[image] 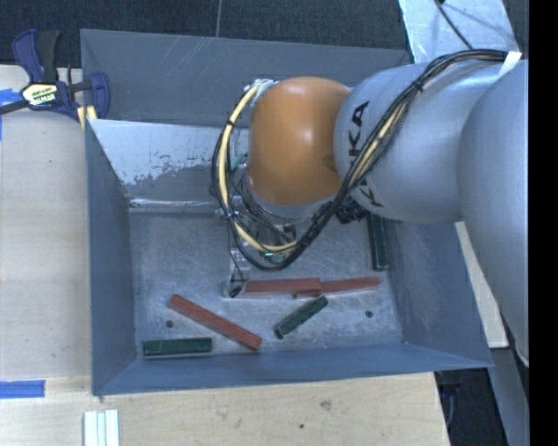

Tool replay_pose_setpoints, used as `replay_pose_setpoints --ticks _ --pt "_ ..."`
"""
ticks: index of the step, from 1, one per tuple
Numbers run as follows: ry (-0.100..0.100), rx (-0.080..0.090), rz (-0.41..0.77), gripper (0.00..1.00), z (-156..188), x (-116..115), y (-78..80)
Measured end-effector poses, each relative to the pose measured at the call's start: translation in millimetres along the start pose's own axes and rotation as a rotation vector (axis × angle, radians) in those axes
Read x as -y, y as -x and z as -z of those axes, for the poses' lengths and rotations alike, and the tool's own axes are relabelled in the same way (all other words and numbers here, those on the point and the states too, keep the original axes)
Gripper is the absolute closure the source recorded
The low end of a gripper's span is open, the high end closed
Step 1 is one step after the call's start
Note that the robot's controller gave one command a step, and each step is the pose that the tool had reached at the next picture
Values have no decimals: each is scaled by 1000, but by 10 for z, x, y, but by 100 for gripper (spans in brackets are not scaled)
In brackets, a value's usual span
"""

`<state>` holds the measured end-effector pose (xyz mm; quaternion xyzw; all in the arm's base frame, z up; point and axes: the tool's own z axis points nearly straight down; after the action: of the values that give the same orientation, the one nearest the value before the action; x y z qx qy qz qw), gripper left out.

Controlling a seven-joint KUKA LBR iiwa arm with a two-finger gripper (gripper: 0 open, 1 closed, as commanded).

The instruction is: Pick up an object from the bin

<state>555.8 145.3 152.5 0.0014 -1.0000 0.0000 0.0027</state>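
Grey bin [110, 268] floor: our gripper [234, 284] sits at view-left end of 1 red stick [274, 287], long axis left-right; open/shut, we can't tell.

My pincer [234, 286] stands mid-bin [112, 277], at the left end of the long bar [316, 287]. Before that bar lie the short bar [300, 316] and, further left, the slanting bar [214, 321]. The corner bar [177, 347] lies front-left and the side bar [379, 244] behind, right.
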Motion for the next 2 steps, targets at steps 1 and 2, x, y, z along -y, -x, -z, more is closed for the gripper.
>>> replay_pose_setpoints --ticks 1,2 --pt "-1 3 221 0 -830 -310 -275" --pt "1 7 140 0 -820 -166 -544"
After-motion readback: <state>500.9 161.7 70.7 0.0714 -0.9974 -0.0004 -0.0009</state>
